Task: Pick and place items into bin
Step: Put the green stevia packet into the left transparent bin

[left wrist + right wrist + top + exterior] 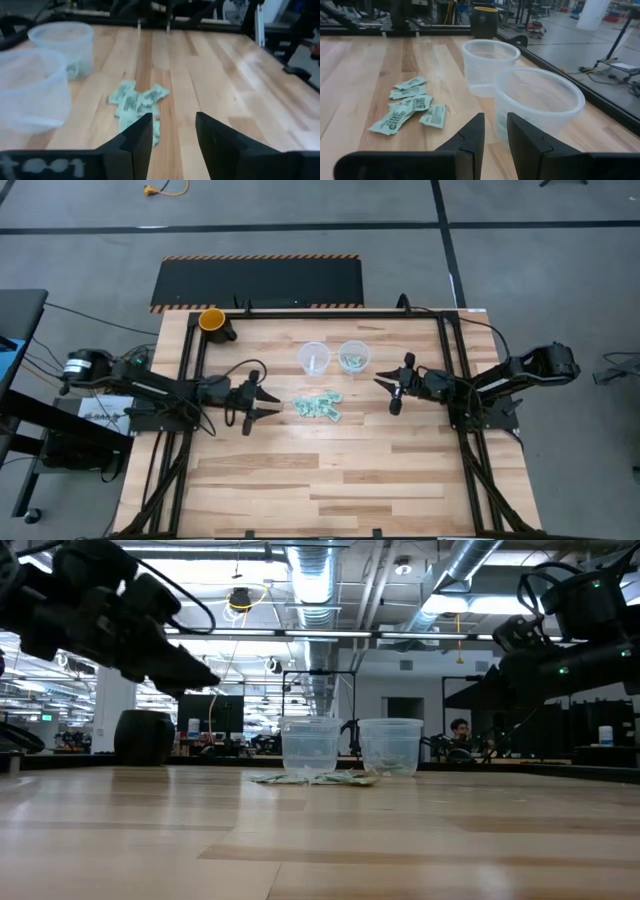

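Observation:
Several small pale green-and-white packets (318, 406) lie flat in a loose pile on the wooden table, also seen in the left wrist view (135, 102) and the right wrist view (410, 107). Two clear plastic cups stand just beyond the pile: the left one (314, 358) looks empty, and the right one (354, 357) has a few green pieces in it. My left gripper (264, 402) (172, 130) hovers open, left of the pile, pointing at it. My right gripper (386, 392) (495, 130) hovers open to the right of the pile, close to the right cup (540, 100).
An orange cup (213, 320) stands near the table's far left corner, showing dark with a yellow rim in the right wrist view (485, 20). Black frame rails (300, 313) run along the far edge and both sides. Bare wood (320, 480) stretches toward the near edge.

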You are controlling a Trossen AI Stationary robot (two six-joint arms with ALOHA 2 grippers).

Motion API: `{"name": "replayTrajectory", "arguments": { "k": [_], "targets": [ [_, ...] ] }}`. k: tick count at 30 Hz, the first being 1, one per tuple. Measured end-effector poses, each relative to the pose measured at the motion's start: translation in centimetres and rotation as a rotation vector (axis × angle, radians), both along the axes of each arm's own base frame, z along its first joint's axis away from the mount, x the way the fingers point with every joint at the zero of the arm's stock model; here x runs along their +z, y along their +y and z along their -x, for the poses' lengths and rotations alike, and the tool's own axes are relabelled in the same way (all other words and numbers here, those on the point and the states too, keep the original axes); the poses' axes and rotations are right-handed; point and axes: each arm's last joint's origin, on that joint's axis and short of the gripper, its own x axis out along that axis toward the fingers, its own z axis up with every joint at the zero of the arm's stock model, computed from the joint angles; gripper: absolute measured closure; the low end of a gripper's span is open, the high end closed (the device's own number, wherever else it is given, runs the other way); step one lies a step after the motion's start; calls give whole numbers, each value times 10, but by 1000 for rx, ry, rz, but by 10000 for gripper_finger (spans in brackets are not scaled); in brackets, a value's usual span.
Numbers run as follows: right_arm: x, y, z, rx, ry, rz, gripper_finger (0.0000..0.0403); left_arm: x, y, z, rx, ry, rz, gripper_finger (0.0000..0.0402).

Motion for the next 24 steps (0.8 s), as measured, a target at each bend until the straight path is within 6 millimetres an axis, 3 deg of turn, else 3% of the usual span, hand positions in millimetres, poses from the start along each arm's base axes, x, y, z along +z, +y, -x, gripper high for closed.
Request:
{"name": "replayTrajectory", "arguments": {
  "k": [19, 24],
  "targets": [
    [0, 1, 0, 27, -2, -3, 327, -29, -1, -64, -2, 82, -32, 251],
    [0, 1, 0, 27, -3, -4, 327, -38, -1, -69, -2, 144, -27, 251]
  ]
}}
